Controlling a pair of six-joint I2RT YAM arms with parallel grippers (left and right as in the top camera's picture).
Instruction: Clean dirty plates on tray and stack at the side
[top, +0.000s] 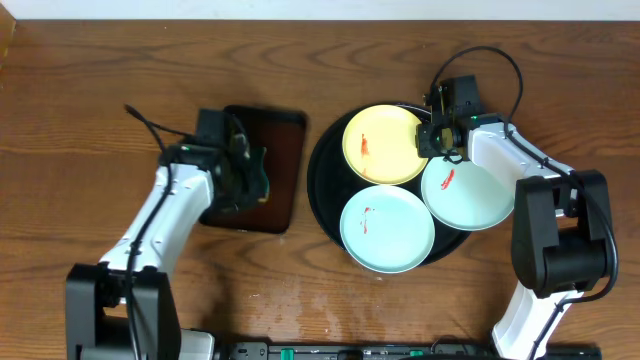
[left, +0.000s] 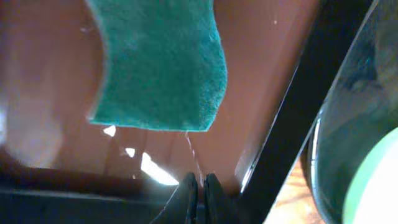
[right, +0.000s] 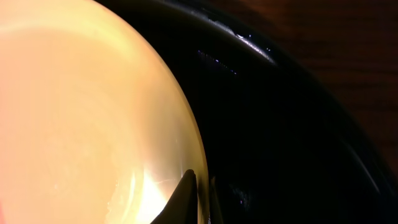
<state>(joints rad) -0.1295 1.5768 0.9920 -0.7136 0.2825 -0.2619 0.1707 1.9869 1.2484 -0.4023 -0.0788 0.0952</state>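
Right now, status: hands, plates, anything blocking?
Left hand shut, green sponge just ahead over brown tray. Right hand shut on yellow plate rim. All three plates on black tray, smeared. Nothing blocking.

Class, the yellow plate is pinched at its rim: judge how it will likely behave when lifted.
The yellow plate looks glossy, so it may slip in the right gripper. Pinched at one edge only, it would probably tip downward. Its clean round rim suggests it is stiff, perhaps breakable if dropped.
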